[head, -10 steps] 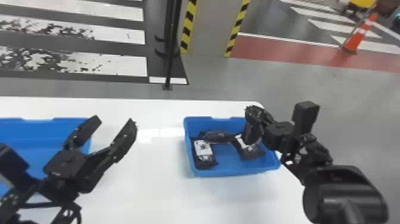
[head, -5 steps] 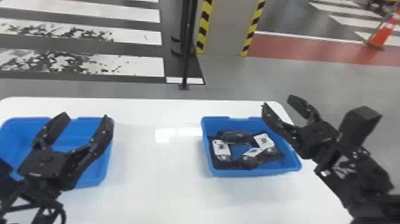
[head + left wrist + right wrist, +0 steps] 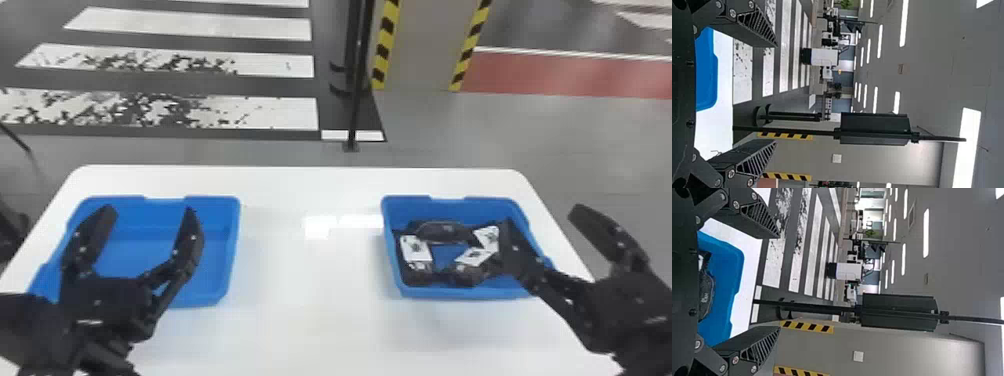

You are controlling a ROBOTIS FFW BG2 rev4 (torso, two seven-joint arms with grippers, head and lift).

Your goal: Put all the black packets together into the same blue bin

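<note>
In the head view my left gripper (image 3: pixel 147 212) stands open over the left blue bin (image 3: pixel 231 250), whose visible floor is bare. My right gripper (image 3: pixel 542 215) is open at the right edge of the right blue bin (image 3: pixel 392 262), one finger over that bin. Several black packets lie in the right bin: one (image 3: pixel 445 231) along the back, one with a white label (image 3: pixel 416 255) at the left, others at the front and right. The left wrist view has my left gripper (image 3: pixel 777 94) with nothing between its fingers. In the right wrist view my right gripper (image 3: pixel 779 282) is likewise empty, a black packet (image 3: pixel 706 294) beyond its base.
Both bins stand on a white table (image 3: pixel 305 300), with a wide gap between them. Behind the table a thin black pole (image 3: pixel 356 100) rises from the floor near a pillar with yellow and black stripes (image 3: pixel 384 47).
My right gripper has come up out of the right bin, opened and moved right; a packet it covered now lies there. The head view has shifted, and the left gripper is still open.
</note>
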